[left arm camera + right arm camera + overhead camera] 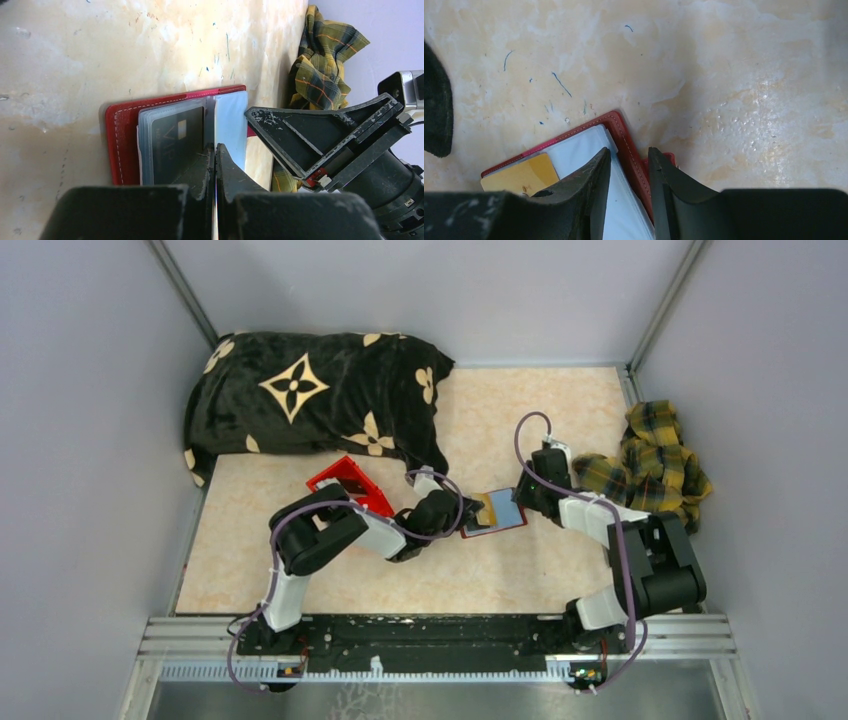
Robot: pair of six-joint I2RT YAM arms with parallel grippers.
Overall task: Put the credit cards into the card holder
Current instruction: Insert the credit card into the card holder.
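when taken from overhead, shows the card holder (503,512) lying open and flat on the table (560,420), set between the left gripper (468,518) and the right gripper (520,502), one at each end, the right one probably to hold it spread and stop it sliding. leaves the red bin (350,485), the black cushion (300,390) and the plaid cloth (655,465) apart from it.

from the left wrist, finds the fingers (202,170) pressed together at the holder's middle fold, a thin pale sliver in the seam, likely a card seen edge-on. shows a dark card (172,142) already behind the clear sleeves, just beside those fingers. reads as a grip on the tan card, to put it into the holder.

from the right wrist, finds the fingers (591,195) apart, straddling the cover's red edge, pale lining under the left one; cannot tell whether touching. puts a tan card (521,177) just beside that finger, held on edge by the left gripper; cannot tell whether pocketed, likely needing a push.
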